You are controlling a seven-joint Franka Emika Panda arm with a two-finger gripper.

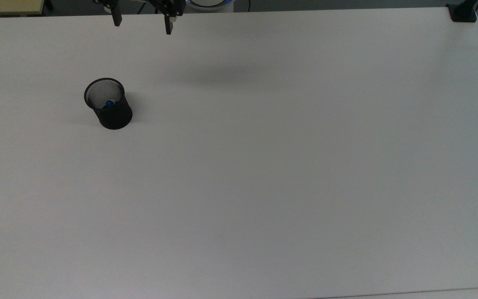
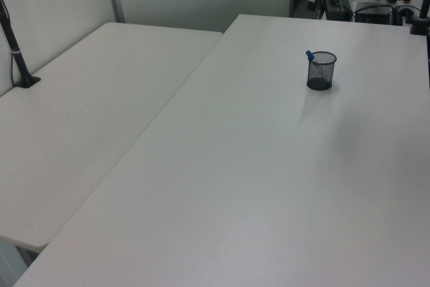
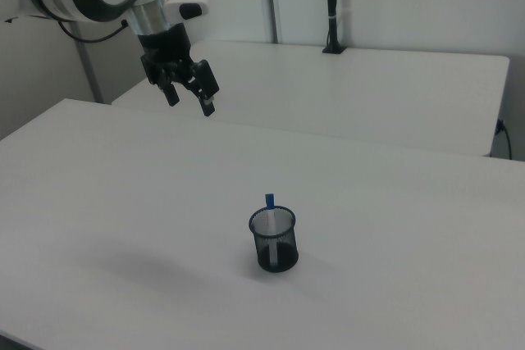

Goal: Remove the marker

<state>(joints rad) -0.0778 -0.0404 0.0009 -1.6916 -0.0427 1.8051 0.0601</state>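
The marker (image 3: 269, 202) stands inside the black mesh pen cup (image 3: 274, 241), its blue end rising just above the rim at 12 o'clock in the right view; in the top view the blue tip (image 1: 109, 103) sits low inside the cup's mouth. The gripper (image 3: 189, 96) hangs in the air well apart from the cup, toward 10 o'clock from it in the right view, fingers spread and holding nothing. Judged from this, removal has not begun: approach, grasp and lift all remain. The white table (image 1: 288, 174) around the cup is bare, and a black clamp post (image 1: 463, 12) occupies a far corner; nothing blocks the descent, though the cup's narrow mouth limits finger room.
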